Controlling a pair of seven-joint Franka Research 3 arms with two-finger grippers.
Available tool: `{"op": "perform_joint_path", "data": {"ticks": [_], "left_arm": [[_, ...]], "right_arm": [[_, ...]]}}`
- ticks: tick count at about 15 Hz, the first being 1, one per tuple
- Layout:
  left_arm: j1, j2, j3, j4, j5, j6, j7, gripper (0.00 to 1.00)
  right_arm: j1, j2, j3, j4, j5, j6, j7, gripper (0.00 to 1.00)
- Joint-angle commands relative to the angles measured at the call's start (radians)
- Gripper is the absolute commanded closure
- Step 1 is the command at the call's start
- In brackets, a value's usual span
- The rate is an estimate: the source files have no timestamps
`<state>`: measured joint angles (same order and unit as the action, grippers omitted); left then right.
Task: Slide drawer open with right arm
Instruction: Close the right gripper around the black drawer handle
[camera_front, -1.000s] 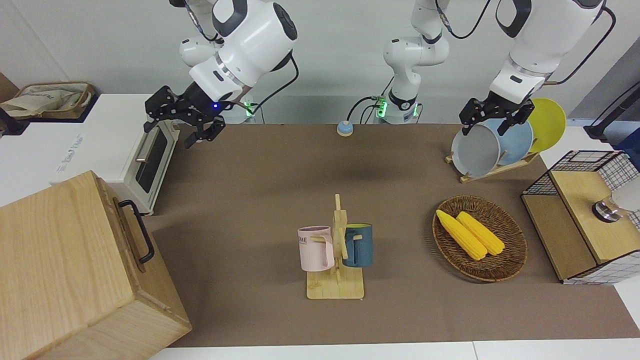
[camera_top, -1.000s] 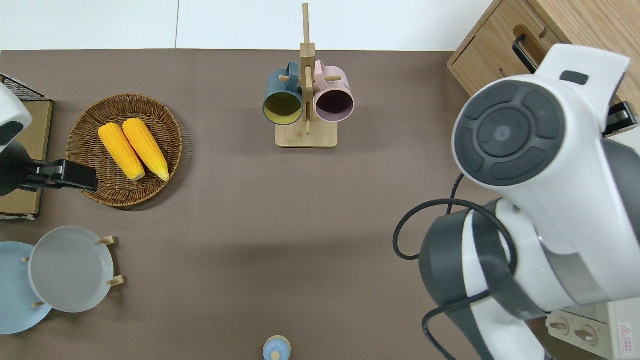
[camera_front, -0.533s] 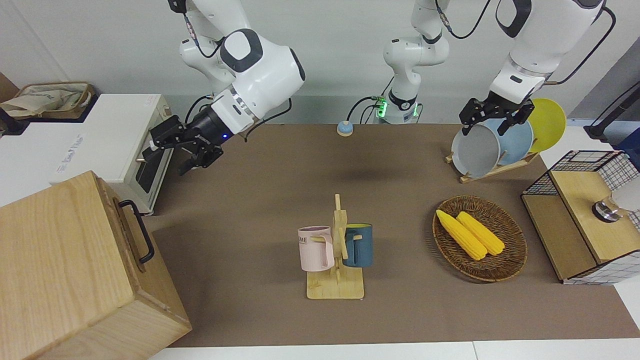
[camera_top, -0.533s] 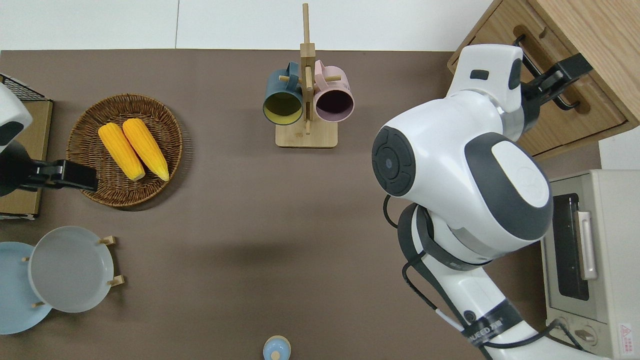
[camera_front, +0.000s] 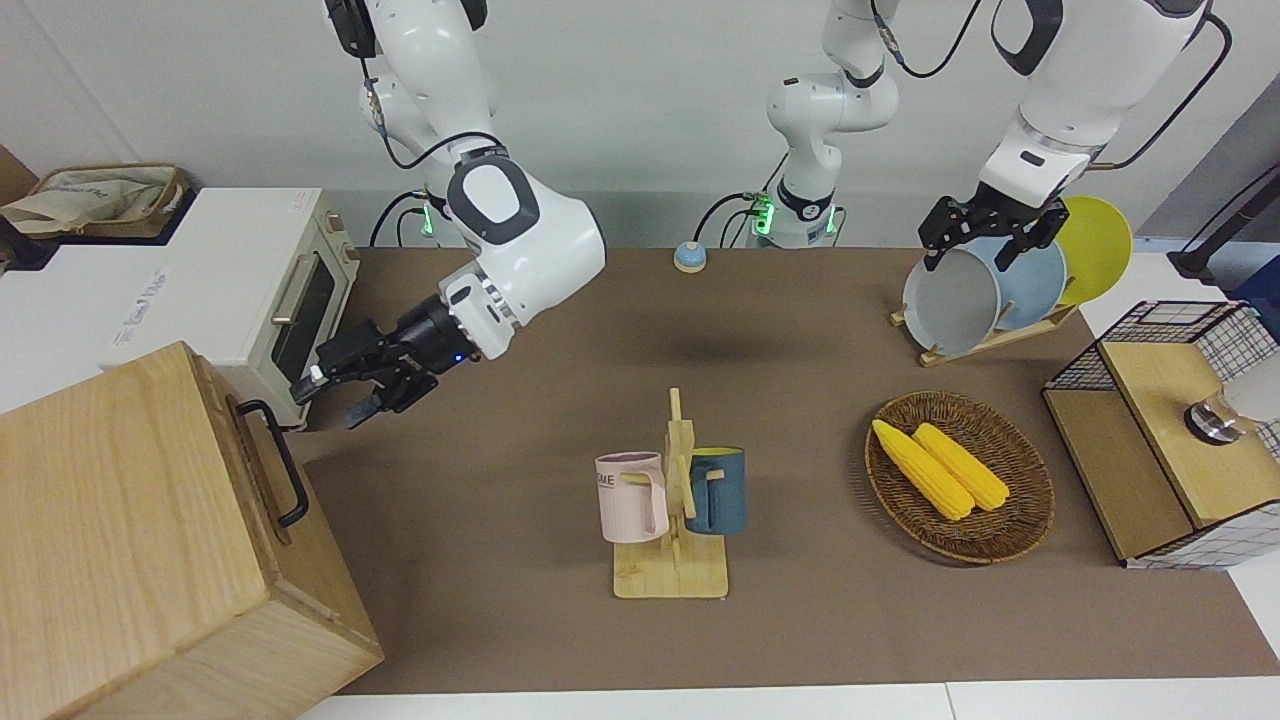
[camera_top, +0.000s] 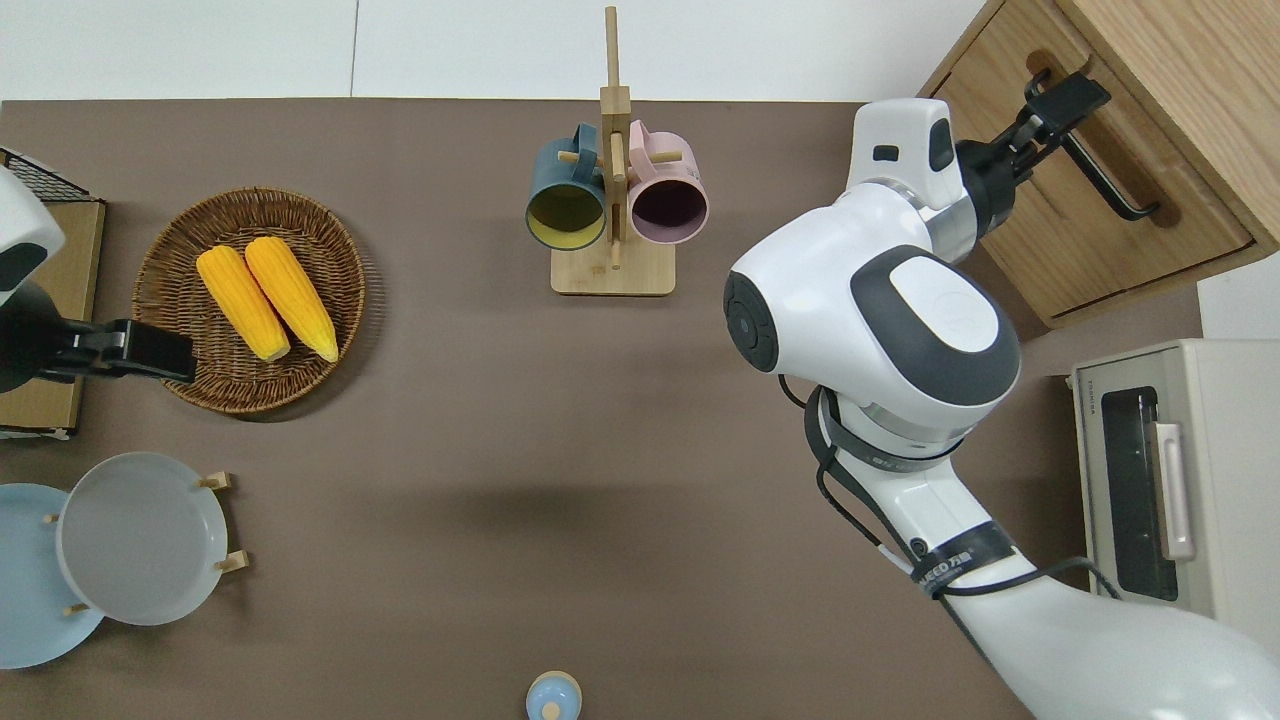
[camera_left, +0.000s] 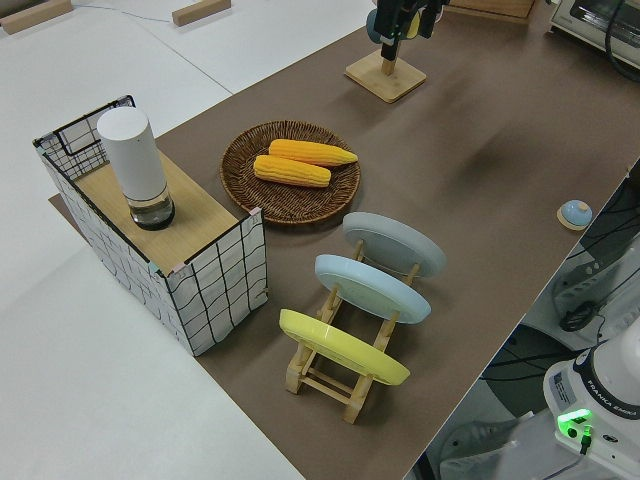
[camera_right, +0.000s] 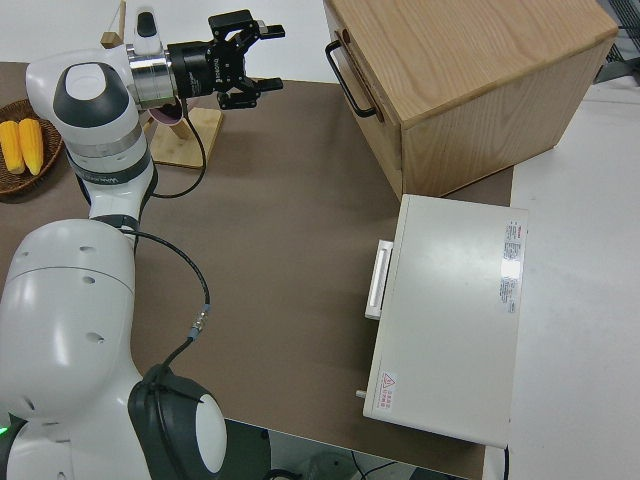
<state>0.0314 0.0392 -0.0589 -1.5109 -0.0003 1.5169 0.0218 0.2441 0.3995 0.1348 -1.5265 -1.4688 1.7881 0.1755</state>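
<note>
While the drawer (camera_top: 1085, 180) sits shut in the wood box (camera_front: 130, 530) at the right arm's end of the surface (camera_front: 560, 400), the right gripper (camera_front: 345, 392) hangs in the air with its jaws spread open, holding nothing. In the overhead view it shows at about one o'clock, over the drawer front at the end of the handle (camera_top: 1095, 165) farther from the robots, though the right side view shows a clear gap between jaws and bar. This looks like the approach step: the reach is under way and the grasp is not yet made. Next, I judge, the gripper must travel toward the box, bring its open jaws around the bar, close on it, then pull straight out from the box front. The left arm is parked, and its jaws are open.
</note>
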Motion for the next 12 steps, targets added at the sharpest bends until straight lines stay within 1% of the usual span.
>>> {"op": "perform_joint_path", "data": {"ticks": [1,4,7,9,10,12], "left_arm": [[0.005,0.011,-0.007,0.026,0.017,-0.020,0.009,0.01],[0.005,0.011,-0.007,0.024,0.017,-0.020,0.009,0.01],[0.005,0.011,-0.007,0.026,0.017,-0.020,0.009,0.01],[0.005,0.011,-0.007,0.024,0.017,-0.020,0.009,0.01],[0.005,0.011,-0.007,0.026,0.017,-0.020,0.009,0.01],[0.005,0.011,-0.007,0.024,0.017,-0.020,0.009,0.01]], "right_arm": [[-0.037,0.048,0.008,-0.004,-0.126,0.036,0.082,0.021],[-0.054,0.082,0.006,-0.004,-0.180,0.037,0.137,0.021],[-0.055,0.133,0.003,-0.004,-0.241,0.025,0.220,0.021],[-0.057,0.156,0.002,-0.004,-0.283,0.019,0.265,0.021],[-0.059,0.163,0.000,-0.004,-0.298,0.019,0.269,0.021],[-0.059,0.170,-0.014,-0.004,-0.324,0.019,0.271,0.021]]}}
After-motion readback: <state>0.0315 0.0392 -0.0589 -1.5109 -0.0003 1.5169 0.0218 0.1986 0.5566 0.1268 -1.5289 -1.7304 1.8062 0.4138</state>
